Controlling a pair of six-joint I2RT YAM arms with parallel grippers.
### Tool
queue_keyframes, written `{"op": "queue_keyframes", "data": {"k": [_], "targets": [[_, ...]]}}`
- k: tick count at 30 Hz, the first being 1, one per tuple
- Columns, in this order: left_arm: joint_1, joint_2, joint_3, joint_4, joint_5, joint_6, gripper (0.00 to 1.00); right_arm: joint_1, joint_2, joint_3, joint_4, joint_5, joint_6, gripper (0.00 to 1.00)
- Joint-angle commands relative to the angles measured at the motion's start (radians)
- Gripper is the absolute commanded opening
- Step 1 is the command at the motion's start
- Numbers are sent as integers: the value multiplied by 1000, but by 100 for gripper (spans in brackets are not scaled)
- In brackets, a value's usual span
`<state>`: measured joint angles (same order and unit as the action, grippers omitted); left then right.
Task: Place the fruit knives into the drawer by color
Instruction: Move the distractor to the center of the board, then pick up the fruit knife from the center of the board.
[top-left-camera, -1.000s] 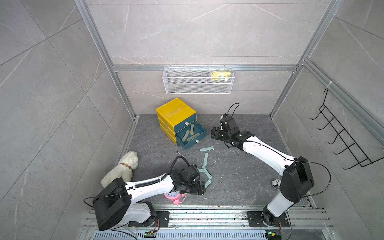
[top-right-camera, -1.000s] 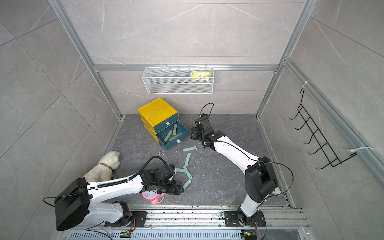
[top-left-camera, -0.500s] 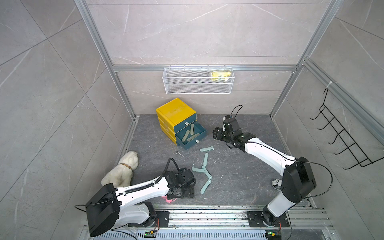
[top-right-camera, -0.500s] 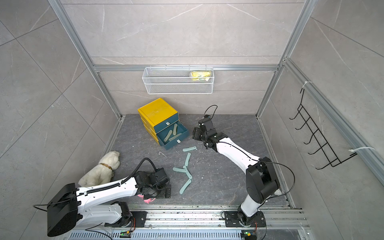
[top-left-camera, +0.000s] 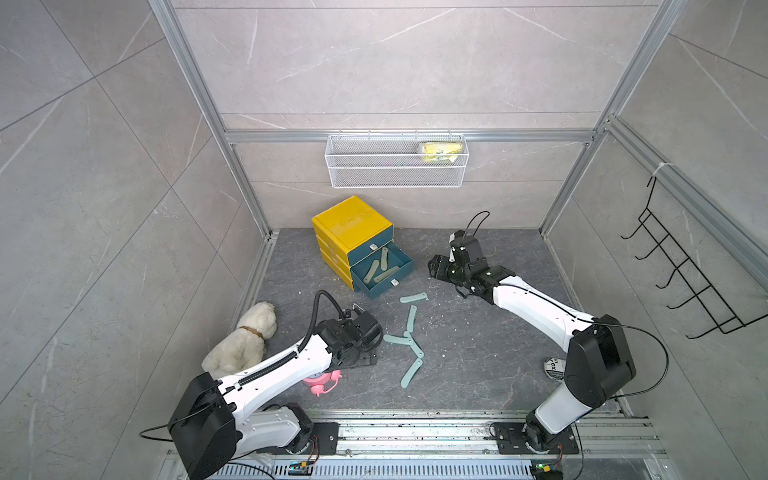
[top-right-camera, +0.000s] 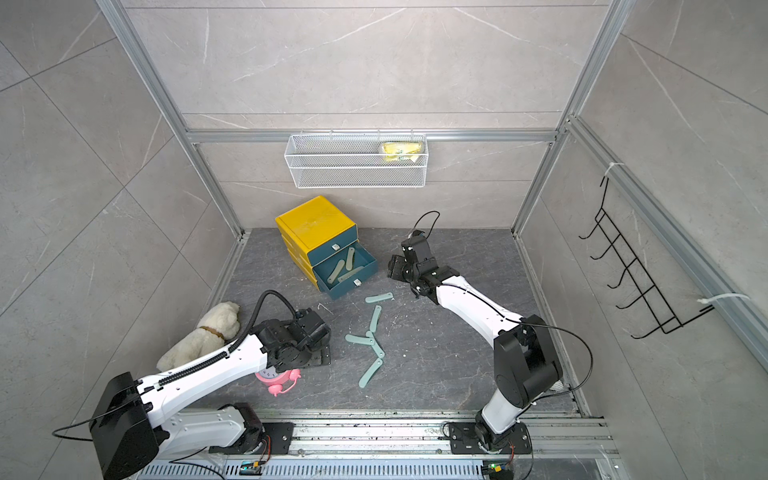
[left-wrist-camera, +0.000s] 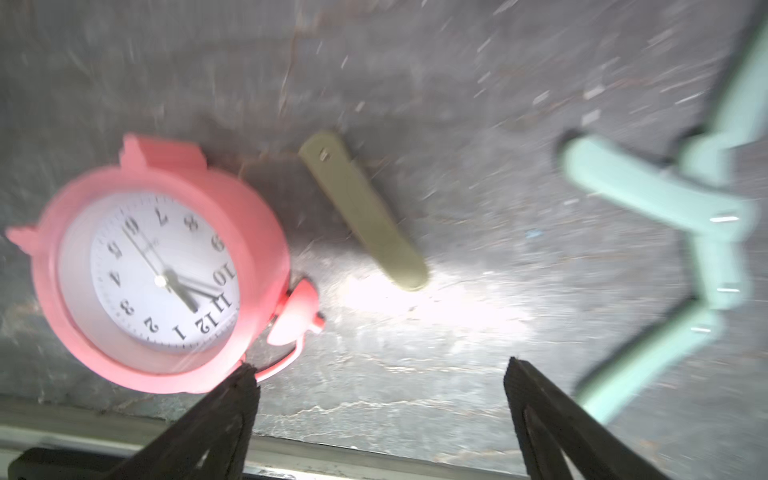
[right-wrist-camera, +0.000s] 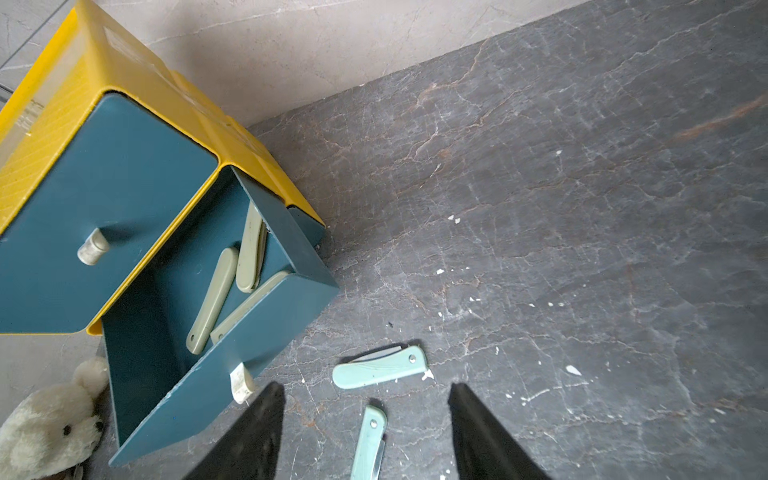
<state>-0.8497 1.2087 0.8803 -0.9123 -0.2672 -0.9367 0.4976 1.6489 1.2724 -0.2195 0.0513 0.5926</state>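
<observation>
Left wrist view: open, empty left claw (left-wrist-camera: 379, 365) aims at the olive fruit knife (left-wrist-camera: 363, 216) beside the pink alarm clock (left-wrist-camera: 158, 266); next probably lowering and closing.

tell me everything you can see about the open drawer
The open drawer is dark teal and plastic-looking, with a small pale knob on its front. It is pulled well out of the yellow cabinet, just below the shut top drawer. Three olive-green knives lie loose inside it.
</observation>
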Motion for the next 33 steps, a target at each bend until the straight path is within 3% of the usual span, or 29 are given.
{"op": "queue_keyframes", "data": {"k": [1, 7, 13, 29, 33], "targets": [[-21, -4, 65, -73, -34, 24, 96, -8, -29, -15, 27, -17, 18, 65], [-15, 71, 44, 23, -19, -41, 96, -28, -41, -33, 25, -21, 17, 65], [82, 113, -62, 216, 99, -77, 89, -55, -66, -68, 33, -30, 20, 65], [161, 241, -88, 220, 131, -114, 76, -99, -97, -120, 71, -57, 55, 65], [185, 293, -89, 239, 139, -104, 66, -106, -98, -124, 76, -63, 59, 65]]}}
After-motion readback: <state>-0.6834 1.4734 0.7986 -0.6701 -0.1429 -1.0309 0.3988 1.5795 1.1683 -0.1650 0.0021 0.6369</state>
